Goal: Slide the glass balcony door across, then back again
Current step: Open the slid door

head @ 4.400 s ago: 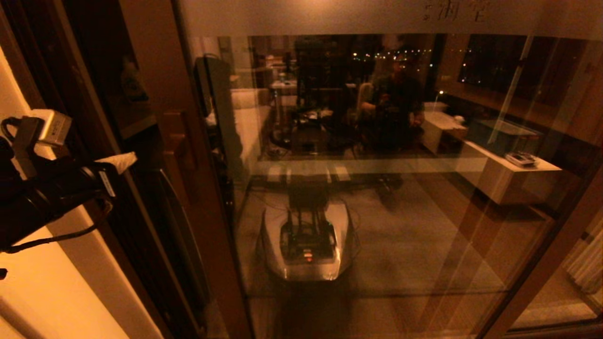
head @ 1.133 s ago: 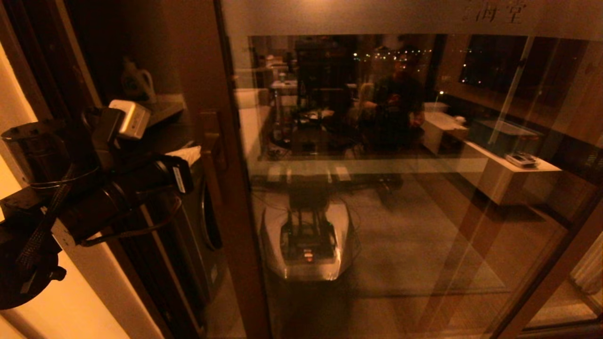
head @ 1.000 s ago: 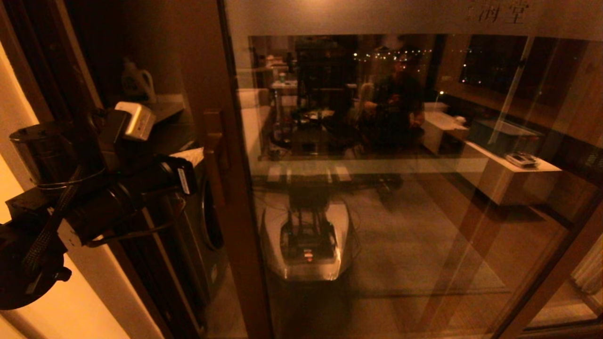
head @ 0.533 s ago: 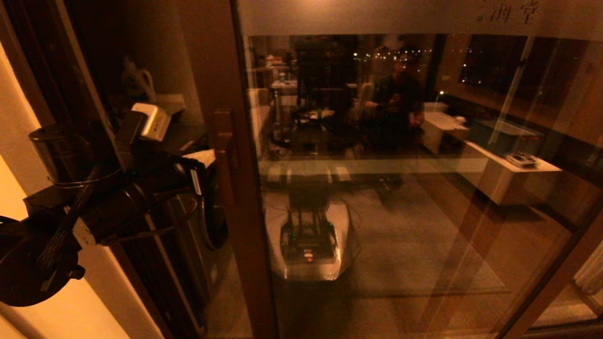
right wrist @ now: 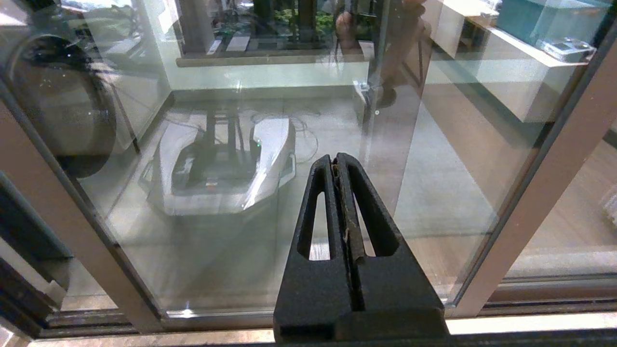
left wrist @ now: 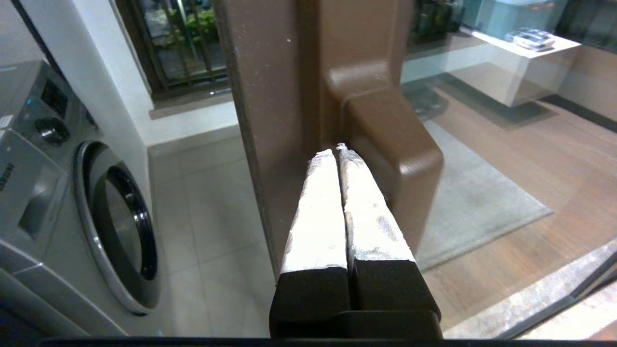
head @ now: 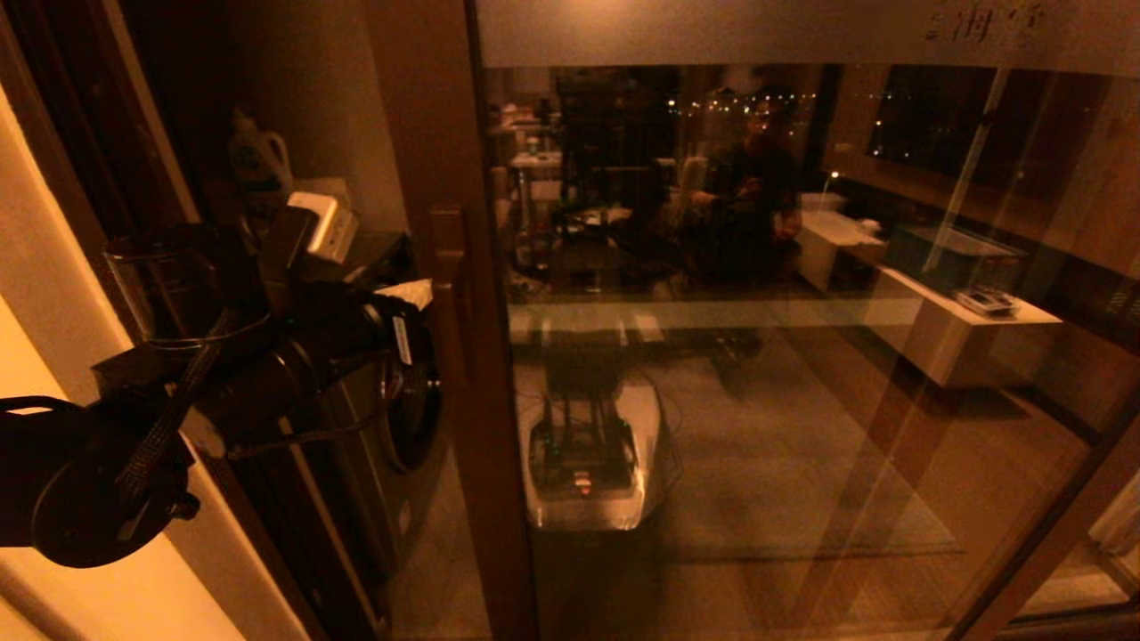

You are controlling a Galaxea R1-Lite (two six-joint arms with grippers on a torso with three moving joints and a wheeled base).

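The glass balcony door (head: 757, 401) fills most of the head view, its frosted top band with characters (head: 980, 22) at the upper right. Its brown stile (head: 436, 133) carries the blocky wooden handle (head: 448, 258). My left gripper (head: 411, 292) is shut with nothing held. In the left wrist view its white-taped tips (left wrist: 336, 150) are tucked into the corner where the handle (left wrist: 385, 130) meets the stile (left wrist: 270, 96). My right gripper (right wrist: 336, 161) is shut and empty, pointing at the door's glass (right wrist: 241, 193); it does not show in the head view.
In the opening left of the stile stands a washing machine (left wrist: 58, 193) with a detergent bottle (head: 258, 160) above it. Behind is a barred window (left wrist: 178, 38). The fixed dark jamb (head: 71, 116) and a pale wall (head: 53, 294) lie at the left. The glass reflects my base (head: 583, 454).
The door has slid steadily to the right with my shut left gripper against its handle. The opening on the left has widened, uncovering the washing machine and the bottle.
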